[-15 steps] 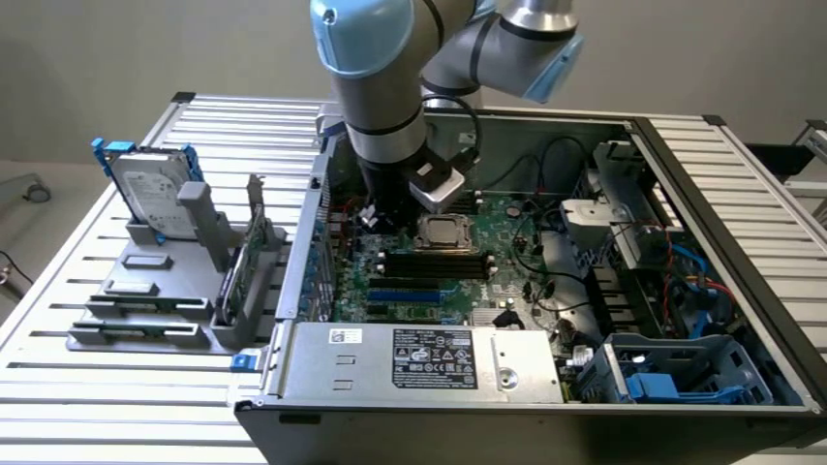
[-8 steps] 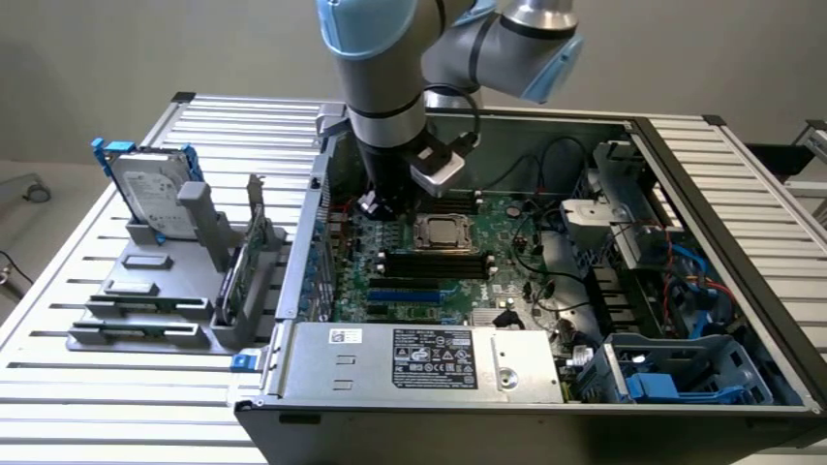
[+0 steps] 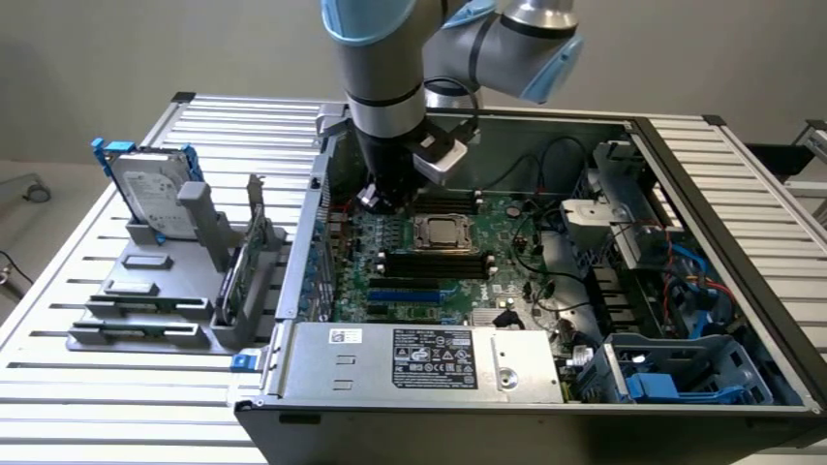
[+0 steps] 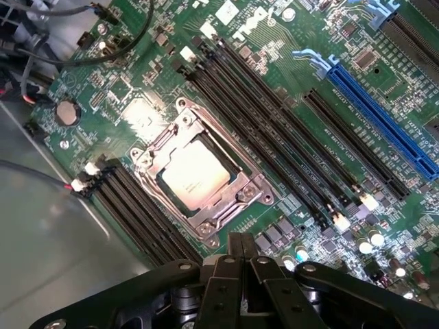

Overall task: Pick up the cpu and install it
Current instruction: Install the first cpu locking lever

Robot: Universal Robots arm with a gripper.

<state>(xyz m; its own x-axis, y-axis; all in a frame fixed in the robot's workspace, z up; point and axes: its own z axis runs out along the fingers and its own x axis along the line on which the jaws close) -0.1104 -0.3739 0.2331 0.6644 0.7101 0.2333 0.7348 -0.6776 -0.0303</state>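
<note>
Left of the open computer case [image 3: 607,407], on the slatted tabletop [image 3: 77,407], a silver hard drive [image 3: 145,194] with blue brackets is stood in a grey rack. Inside the case, on the green motherboard [image 3: 427,281], the cpu [image 3: 443,231] is seated in its metal-framed socket [image 4: 202,177]. Just beside the socket, the tool [image 4: 240,255] is held closed and empty. A white logo is printed near the black memory slots [image 4: 274,116]; it cannot be read with certainty.
</note>
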